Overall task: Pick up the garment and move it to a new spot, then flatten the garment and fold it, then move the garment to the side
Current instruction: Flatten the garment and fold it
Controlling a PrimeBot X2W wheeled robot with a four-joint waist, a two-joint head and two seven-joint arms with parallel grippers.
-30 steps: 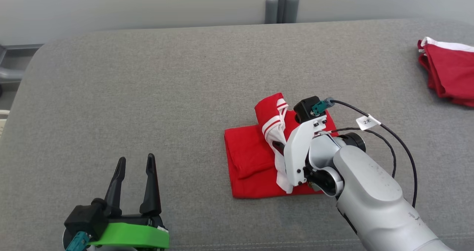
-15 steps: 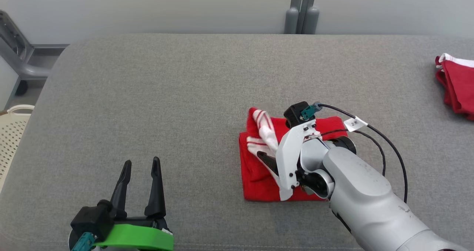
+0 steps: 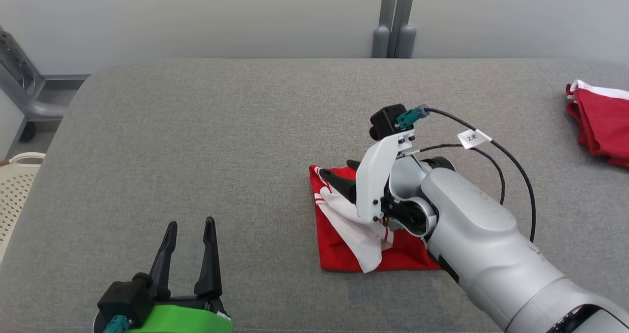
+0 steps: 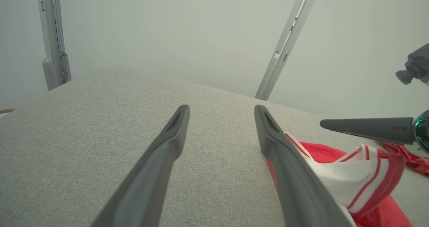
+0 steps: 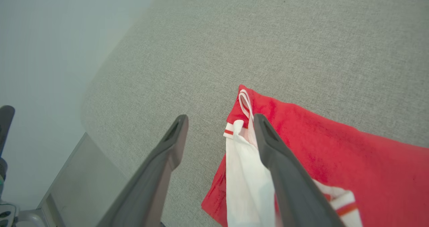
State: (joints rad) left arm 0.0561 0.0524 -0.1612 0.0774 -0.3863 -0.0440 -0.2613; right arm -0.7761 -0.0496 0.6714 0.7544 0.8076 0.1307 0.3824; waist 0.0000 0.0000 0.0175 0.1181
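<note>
- Head view: the red garment (image 3: pixel 336 249) lies folded into a rough square on the grey padded surface (image 3: pixel 196 126), right of centre and in the near half, with a white, red-striped band draped across its top.
- The right gripper (image 3: pixel 336 170) sits over the garment's far left corner with its two dark fingers spread apart and nothing pinched between them. Its cable (image 3: pixel 511 161) loops off to the right.
- The left gripper (image 3: pixel 191 222) rests at the near left, fingers parted and empty, well apart from the garment.
- Bare grey cloth runs wide to the left and far side of the garment, up to the rounded far edge by the wall (image 3: pixel 196 18). A second red garment (image 3: pixel 599 122) lies at the far right edge, and a pale basket (image 3: pixel 14 185) stands off the left edge.
- Left wrist view: open surface lies between and beyond the parted fingers – the garment sits just to their right, with one of the right gripper's fingers above it.
- Right wrist view: one finger (image 5: pixel 285 173) crosses the white band while the other stands over bare surface. Neither touches the cloth. The garment's corner points toward the surface's curved left edge.
</note>
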